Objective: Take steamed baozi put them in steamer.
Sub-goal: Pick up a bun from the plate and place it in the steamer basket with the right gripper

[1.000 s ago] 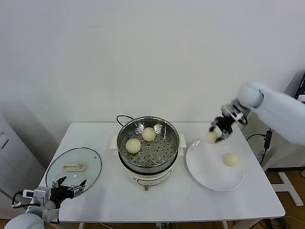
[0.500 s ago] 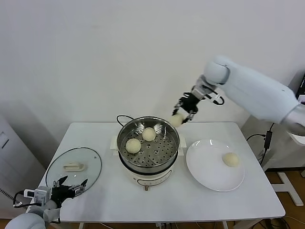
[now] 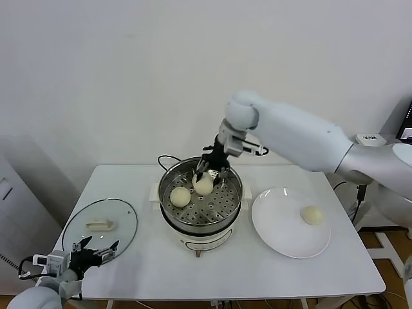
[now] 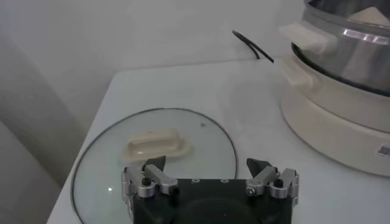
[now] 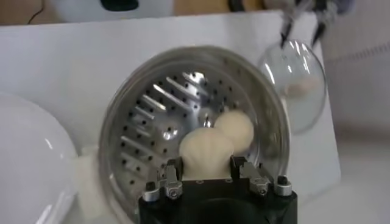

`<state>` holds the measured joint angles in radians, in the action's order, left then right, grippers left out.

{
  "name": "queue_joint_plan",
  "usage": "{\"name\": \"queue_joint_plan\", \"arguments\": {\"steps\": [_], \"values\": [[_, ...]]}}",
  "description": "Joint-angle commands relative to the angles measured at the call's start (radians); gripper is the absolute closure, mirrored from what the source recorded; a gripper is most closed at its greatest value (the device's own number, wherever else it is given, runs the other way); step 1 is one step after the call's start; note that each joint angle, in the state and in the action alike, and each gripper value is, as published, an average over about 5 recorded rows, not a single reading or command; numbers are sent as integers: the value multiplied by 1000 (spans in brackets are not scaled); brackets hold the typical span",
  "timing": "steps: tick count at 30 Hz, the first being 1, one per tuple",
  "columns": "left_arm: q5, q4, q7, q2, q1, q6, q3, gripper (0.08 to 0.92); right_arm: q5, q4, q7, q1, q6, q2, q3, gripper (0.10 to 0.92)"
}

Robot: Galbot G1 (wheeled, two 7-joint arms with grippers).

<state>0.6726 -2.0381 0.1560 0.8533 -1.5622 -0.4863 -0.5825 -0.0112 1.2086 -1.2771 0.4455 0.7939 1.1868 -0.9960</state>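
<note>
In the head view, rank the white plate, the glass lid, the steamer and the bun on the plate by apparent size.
1. Steamer, though the plate is close
2. White plate
3. Glass lid
4. Bun on the plate, smallest by far

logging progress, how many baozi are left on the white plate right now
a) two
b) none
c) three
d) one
d) A single baozi sits on the plate; the right gripper holds another over the steamer.
</note>
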Motion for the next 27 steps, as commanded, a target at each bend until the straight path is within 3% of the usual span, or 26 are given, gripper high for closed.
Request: {"name": "queue_joint_plan", "arguments": {"steps": [1, 23, 27], "values": [[1, 2, -1, -2, 1, 1, 1, 177, -83, 48, -6, -63, 79, 50, 3, 541], [3, 12, -3, -5, 0, 6, 2, 177, -192, 84, -50, -170, 79, 38, 40, 541], [3, 11, -3, -3, 1, 5, 3, 177, -206, 91, -47, -166, 79, 29, 48, 504]]}}
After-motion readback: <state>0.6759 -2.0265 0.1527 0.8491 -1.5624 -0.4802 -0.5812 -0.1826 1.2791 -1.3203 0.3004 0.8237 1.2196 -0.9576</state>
